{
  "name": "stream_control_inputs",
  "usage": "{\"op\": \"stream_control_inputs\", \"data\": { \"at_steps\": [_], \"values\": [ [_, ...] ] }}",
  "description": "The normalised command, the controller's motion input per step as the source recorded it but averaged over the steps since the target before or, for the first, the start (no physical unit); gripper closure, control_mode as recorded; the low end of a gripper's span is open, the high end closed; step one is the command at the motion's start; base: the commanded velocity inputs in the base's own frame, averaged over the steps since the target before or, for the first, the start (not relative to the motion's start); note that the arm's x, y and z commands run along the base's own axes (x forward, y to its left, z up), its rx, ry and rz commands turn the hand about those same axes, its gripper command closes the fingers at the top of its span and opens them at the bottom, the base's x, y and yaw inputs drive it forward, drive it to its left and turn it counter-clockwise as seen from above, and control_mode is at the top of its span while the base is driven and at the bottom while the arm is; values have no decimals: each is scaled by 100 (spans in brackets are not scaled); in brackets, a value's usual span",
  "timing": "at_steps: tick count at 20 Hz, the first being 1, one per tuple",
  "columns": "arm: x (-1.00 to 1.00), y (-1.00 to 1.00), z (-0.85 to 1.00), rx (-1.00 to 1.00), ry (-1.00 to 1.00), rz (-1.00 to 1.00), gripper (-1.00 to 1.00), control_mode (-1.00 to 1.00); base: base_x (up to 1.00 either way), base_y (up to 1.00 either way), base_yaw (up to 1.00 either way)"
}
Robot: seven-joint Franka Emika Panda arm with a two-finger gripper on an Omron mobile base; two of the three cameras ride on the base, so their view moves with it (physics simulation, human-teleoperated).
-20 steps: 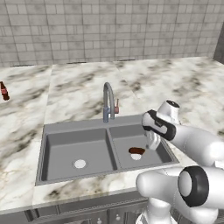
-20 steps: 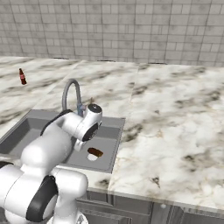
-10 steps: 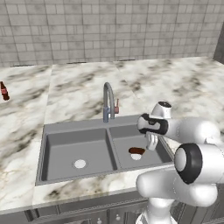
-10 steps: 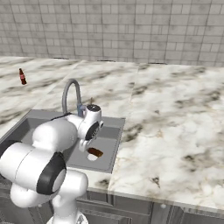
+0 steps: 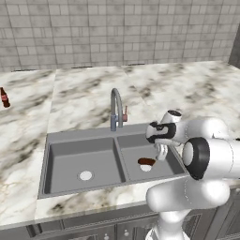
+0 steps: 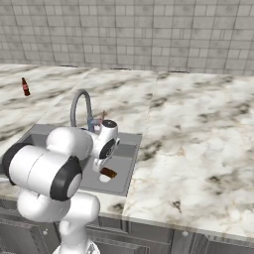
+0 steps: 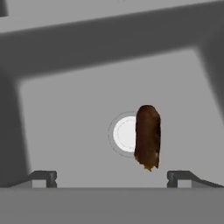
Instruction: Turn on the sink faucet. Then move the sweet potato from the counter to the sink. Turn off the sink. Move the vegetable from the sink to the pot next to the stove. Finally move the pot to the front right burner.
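The sweet potato [image 7: 147, 136] lay on the floor of the narrower bowl of the sink [image 5: 70, 140], its reddish-brown length partly covering the round pale drain [image 7: 124, 133]. In the left base view it showed as a small dark lump [image 5: 146, 162] at that bowl's middle, and in the right base view [image 6: 108, 173] it lay just below the robot's hand.

The gripper [image 7: 112, 177] hung above the bowl, pointing down into it, with its jaws spread wide and nothing between them; the two dark fingertips [image 7: 43, 177] stood well apart on either side of the sweet potato without touching it. From the left base view the gripper [image 5: 161, 153] sat just to the right of the lump.

The wider bowl beside it held only its own pale drain [image 5: 85, 176]. The sink faucet [image 5: 116, 108] rose behind the divider between the two bowls, its gooseneck arching forward and its small reddish lever [image 5: 124, 112] at its right side. No water stream could be made out at the spout.

The pale veined counter [image 6: 198, 129] surrounded the sink. A dark red bottle [image 5: 4, 98] stood upright far off to the left, near the tiled wall [image 5: 117, 28].
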Motion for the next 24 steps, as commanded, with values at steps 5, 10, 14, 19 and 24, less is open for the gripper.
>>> {"op": "stream_control_inputs", "data": {
  "at_steps": [5, 10, 14, 19, 24],
  "values": [
    [29, 0, -13, 0, 4, 0, -100, -100, 0, 0, 0],
    [26, 0, -13, 0, 4, 0, -100, -100, 0, 0, 0],
    [12, 0, -17, 0, 3, 0, -100, -100, 0, 0, 0],
    [0, 0, -26, 0, 0, 0, -100, -100, 0, 0, 0],
    [4, 0, -25, 0, 0, 0, -100, -100, 0, 0, 0]
  ]
}}
